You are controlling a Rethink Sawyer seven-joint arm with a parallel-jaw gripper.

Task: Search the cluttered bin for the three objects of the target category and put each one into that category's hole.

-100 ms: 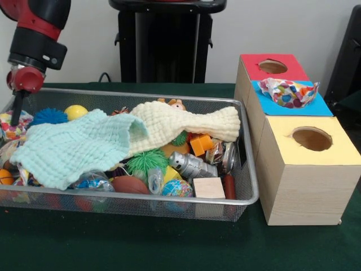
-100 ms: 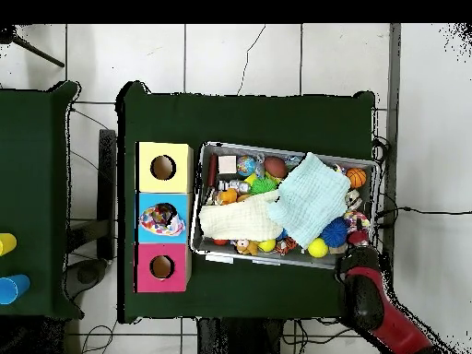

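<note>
A wire mesh bin (image 1: 252, 189) (image 2: 277, 147) is heaped with toys. A mint cloth (image 1: 73, 147) (image 2: 309, 198) and a cream cloth (image 1: 180, 124) (image 2: 240, 221) lie over most of the heap. Around them show a blue spiky ball (image 1: 49, 116), a yellow ball (image 1: 75, 111), a green spiky ball (image 1: 145, 161), a silver toy (image 1: 189, 164), an orange cube (image 1: 201, 144) and a wooden block (image 1: 208, 187). My gripper (image 1: 18, 113) (image 2: 358, 247) reaches down at the bin's left end in the front view, beside the blue spiky ball. Nothing is visibly held.
Three wooden boxes with round holes stand beside the bin: a red-topped box (image 1: 251, 70) (image 2: 147, 277), a blue-topped box (image 1: 322, 106) (image 2: 147, 203) and a yellow-topped box (image 1: 338, 151) (image 2: 181, 157). A colourful patterned cloth (image 1: 287, 92) (image 2: 163, 219) fills the blue box's hole.
</note>
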